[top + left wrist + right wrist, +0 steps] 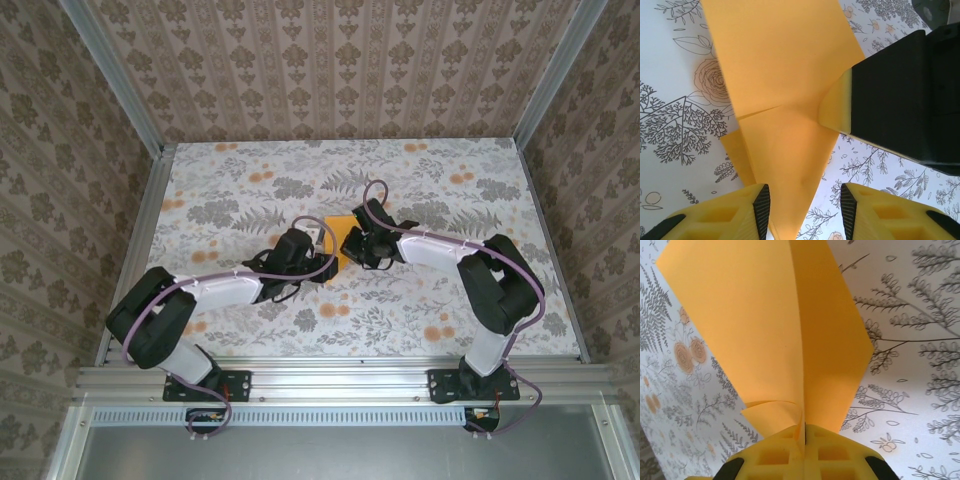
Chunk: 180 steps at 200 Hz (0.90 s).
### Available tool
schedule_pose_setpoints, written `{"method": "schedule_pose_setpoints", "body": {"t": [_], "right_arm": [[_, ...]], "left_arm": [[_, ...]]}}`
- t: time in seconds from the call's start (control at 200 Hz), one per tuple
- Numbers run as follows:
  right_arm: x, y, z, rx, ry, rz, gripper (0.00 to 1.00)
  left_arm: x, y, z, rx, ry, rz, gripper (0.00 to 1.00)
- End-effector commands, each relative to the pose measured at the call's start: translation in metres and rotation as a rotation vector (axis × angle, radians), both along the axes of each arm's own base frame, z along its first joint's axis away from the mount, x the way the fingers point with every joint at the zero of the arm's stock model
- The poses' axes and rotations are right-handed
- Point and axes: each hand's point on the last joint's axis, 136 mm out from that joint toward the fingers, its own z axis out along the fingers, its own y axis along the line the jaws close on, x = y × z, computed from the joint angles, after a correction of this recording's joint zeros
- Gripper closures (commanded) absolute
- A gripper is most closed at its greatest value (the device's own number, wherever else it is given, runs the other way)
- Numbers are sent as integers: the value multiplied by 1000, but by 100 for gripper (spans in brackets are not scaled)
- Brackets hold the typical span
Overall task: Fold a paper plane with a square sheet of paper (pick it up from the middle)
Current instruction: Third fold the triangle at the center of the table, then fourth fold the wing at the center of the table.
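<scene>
The orange-yellow paper lies folded into a pointed shape at the middle of the table, between the two wrists. In the right wrist view the paper stands up along its centre crease, and my right gripper is shut on that crease, with a curled flap beside it. In the left wrist view the paper tapers toward the camera and its point runs between the fingers of my left gripper, which is open around it. The right gripper's yellow fingertip touches the paper's edge.
A floral-print cloth covers the table, with small orange flower prints scattered over it. Metal rails and patterned walls enclose the table on three sides. The two wrists sit very close together at the centre.
</scene>
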Motion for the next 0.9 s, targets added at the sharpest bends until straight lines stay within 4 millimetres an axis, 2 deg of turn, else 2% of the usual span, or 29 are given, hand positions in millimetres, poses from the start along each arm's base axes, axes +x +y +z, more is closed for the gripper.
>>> {"method": "schedule_pose_setpoints", "body": {"t": [0.0,0.22,0.39,0.49,0.695,0.895], "right_arm": [[-6,-22,5,-86,-15,-52,100],[-7,-44,31,-150,-92,-85,100],[-11,-49,37,-163,-93,-103,100],[-11,-48,32,-162,-83,-101,100],[-10,-32,7,-130,-22,-65,100],[-11,-24,-12,-108,37,-55,100]], "left_arm": [[2,0,13,-24,-48,5,56],[4,4,17,-26,-54,18,56],[6,6,16,-27,-51,27,55],[5,6,15,-29,-49,25,55],[4,2,12,-36,-45,2,55],[0,-7,2,-35,-42,-62,55]]}}
